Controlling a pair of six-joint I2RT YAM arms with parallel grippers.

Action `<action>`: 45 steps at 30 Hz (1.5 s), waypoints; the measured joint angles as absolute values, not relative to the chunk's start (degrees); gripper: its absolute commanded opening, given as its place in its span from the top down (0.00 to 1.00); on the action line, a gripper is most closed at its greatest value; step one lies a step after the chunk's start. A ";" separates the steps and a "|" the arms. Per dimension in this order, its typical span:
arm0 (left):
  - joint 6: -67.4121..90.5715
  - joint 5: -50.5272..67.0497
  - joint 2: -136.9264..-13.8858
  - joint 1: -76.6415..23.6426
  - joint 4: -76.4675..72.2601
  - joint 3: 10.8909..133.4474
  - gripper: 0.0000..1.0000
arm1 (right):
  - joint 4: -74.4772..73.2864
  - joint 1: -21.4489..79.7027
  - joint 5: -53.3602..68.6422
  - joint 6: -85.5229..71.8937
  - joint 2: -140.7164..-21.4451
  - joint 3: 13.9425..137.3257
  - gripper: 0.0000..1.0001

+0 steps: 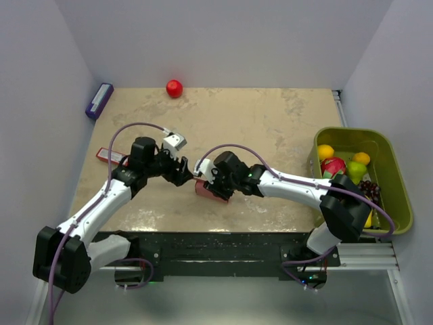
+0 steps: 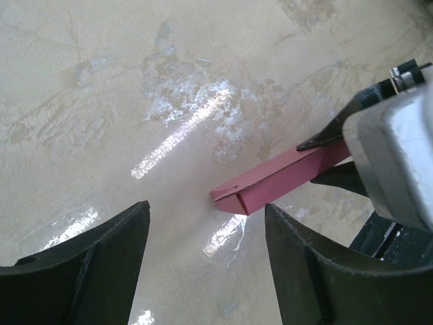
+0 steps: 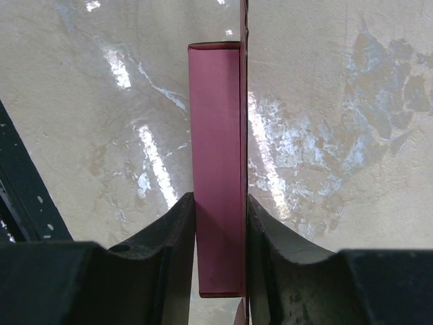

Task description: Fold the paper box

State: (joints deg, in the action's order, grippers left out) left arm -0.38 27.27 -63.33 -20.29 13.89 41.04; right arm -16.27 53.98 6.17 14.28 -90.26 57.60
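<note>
The pink paper box (image 1: 206, 189) is folded into a narrow rectangular shape and sits low over the table's middle. My right gripper (image 3: 220, 223) is shut on it, one finger (image 3: 174, 250) pressed on each long side; the box (image 3: 216, 162) runs straight out from the jaws. In the left wrist view the box's free end (image 2: 270, 181) shows an open corner with a loose flap. My left gripper (image 2: 206, 261) is open and empty, just short of that end. In the top view the left gripper (image 1: 181, 172) faces the right gripper (image 1: 208, 177) closely.
A red ball (image 1: 174, 88) lies at the back. A purple packet (image 1: 99, 100) leans at the far left corner. A narrow red packet (image 1: 108, 156) lies at the left edge behind my left arm. A green bin (image 1: 396, 176) of fruit stands at the right.
</note>
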 measured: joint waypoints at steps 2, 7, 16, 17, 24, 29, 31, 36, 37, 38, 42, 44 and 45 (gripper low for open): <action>-1.02 28.86 -62.98 -20.34 13.96 40.95 0.28 | -16.27 53.98 7.14 14.46 -90.26 57.60 0.71; -1.78 32.32 -63.66 -20.34 14.39 40.91 0.28 | -16.38 53.98 10.83 14.76 -88.58 56.58 0.72; -2.31 35.27 -63.83 -20.40 14.66 40.53 0.41 | -16.53 53.98 14.59 15.05 -85.08 55.94 0.71; -2.37 35.81 -63.94 -20.47 14.68 40.51 0.42 | -16.51 53.98 14.63 15.05 -85.08 55.94 0.71; -2.48 38.39 -64.07 -20.78 14.70 40.38 0.37 | -16.45 53.95 14.63 15.05 -85.08 55.88 0.71; -2.33 38.37 -61.49 -20.78 14.66 40.21 0.12 | -16.45 53.93 14.61 15.05 -85.08 55.83 0.72; -2.26 38.37 -60.29 -20.78 14.55 40.16 0.16 | -16.45 53.93 14.61 15.05 -85.08 55.79 0.72; -2.24 39.29 -58.48 -20.78 14.26 39.62 0.37 | -16.49 53.84 14.76 15.07 -84.73 55.70 0.72; -2.39 39.70 -58.52 -20.78 14.24 39.55 0.40 | -16.49 53.74 14.92 15.05 -84.29 55.59 0.72; -2.50 40.16 -58.52 -20.78 14.26 39.48 0.43 | -16.49 53.63 15.07 15.07 -83.83 55.44 0.72; -2.72 42.92 -58.54 -20.78 14.24 39.44 0.49 | -16.45 53.19 16.03 15.07 -81.73 54.98 0.72; -2.74 43.75 -58.52 -20.78 14.26 39.40 0.51 | -16.32 52.99 16.16 15.07 -81.30 54.98 0.72; -2.74 43.90 -58.52 -20.78 14.26 39.40 0.54 | -16.29 52.90 16.21 15.07 -81.25 54.98 0.72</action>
State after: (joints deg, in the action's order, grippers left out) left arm -2.74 43.90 -58.52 -20.78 14.26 39.40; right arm -16.29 52.90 16.21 15.07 -81.25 54.98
